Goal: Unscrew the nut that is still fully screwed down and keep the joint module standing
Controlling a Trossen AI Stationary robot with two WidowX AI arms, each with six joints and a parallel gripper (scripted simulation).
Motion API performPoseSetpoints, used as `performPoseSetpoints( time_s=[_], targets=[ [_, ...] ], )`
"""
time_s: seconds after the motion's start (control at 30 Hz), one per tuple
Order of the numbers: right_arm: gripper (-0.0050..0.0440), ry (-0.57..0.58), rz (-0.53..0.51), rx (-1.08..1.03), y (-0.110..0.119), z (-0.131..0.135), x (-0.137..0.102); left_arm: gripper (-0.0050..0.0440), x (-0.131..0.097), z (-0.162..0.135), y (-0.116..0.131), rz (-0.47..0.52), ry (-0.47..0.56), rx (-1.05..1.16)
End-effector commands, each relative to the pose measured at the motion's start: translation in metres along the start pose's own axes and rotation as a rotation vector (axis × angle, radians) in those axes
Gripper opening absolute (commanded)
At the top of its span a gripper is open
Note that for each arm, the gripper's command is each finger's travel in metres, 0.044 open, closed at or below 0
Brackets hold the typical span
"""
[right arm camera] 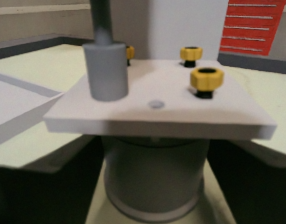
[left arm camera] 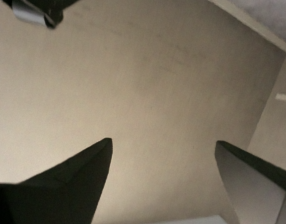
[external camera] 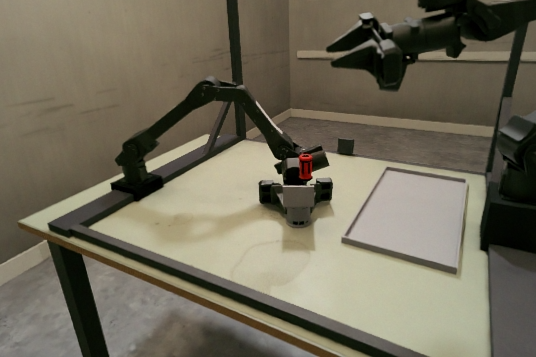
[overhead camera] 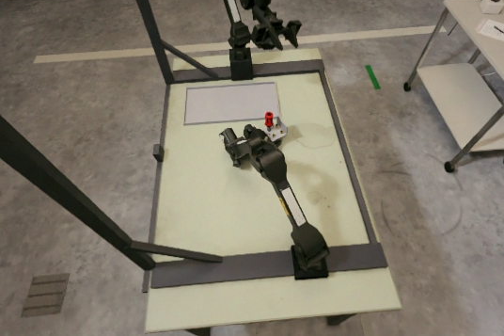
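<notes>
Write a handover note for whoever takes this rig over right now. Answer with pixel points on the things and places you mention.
Left gripper (overhead camera: 289, 47) (external camera: 330, 57) (left arm camera: 164, 141): open, holding nothing, raised above the table.
Right gripper (overhead camera: 266, 136) (external camera: 296, 191) (right arm camera: 153, 185): closed on the joint module (external camera: 298, 217) (right arm camera: 153, 175), which stands upright.
Bracket (overhead camera: 285, 128) (external camera: 298, 196) (right arm camera: 144, 112): on top of the module.
Red-handled driver (overhead camera: 269, 120) (external camera: 305, 167) (right arm camera: 108, 72): upright, socket down at one bracket corner; no gripper on it.
Done: module steadied, driver placed. Three yellow nuts (overhead camera: 281, 132) (right arm camera: 206, 80) show; what's under the socket is hidden.
Left: finish unscrewing, as far as I can judge; take the driver off, release, move clear.
</notes>
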State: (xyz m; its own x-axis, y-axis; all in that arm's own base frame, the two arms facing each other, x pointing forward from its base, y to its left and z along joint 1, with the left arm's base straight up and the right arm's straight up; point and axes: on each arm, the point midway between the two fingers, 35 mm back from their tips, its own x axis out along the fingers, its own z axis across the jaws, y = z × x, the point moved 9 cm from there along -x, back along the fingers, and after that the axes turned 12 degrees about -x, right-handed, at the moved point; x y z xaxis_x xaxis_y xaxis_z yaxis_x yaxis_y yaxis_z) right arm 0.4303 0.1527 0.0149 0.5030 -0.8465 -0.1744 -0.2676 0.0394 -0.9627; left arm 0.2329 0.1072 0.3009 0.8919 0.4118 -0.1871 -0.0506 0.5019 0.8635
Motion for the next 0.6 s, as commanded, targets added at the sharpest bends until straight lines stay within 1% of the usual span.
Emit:
performPoseSetpoints(
  time_s=[0.0,0.07,0.47,0.57],
  targets=[
    [0.0245,-0.007,-0.005,0.051,-0.023,0.0,-0.003,0.03,0.004,0.007,0.008,-0.011,-0.008,0.002],
    [0.0245,-0.007,-0.005,0.051,-0.023,0.0,-0.003,0.03,0.004,0.007,0.008,-0.011,-0.008,0.002],
    [0.0245,-0.007,-0.005,0.051,-0.023,0.0,-0.003,0.03,0.038,0.014,-0.014,-0.272,0.076,0.019],
    [0.0245,-0.007,-0.005,0.051,-0.023,0.0,-0.003,0.03,0.038,0.014,-0.014,-0.272,0.076,0.019]
  ],
)
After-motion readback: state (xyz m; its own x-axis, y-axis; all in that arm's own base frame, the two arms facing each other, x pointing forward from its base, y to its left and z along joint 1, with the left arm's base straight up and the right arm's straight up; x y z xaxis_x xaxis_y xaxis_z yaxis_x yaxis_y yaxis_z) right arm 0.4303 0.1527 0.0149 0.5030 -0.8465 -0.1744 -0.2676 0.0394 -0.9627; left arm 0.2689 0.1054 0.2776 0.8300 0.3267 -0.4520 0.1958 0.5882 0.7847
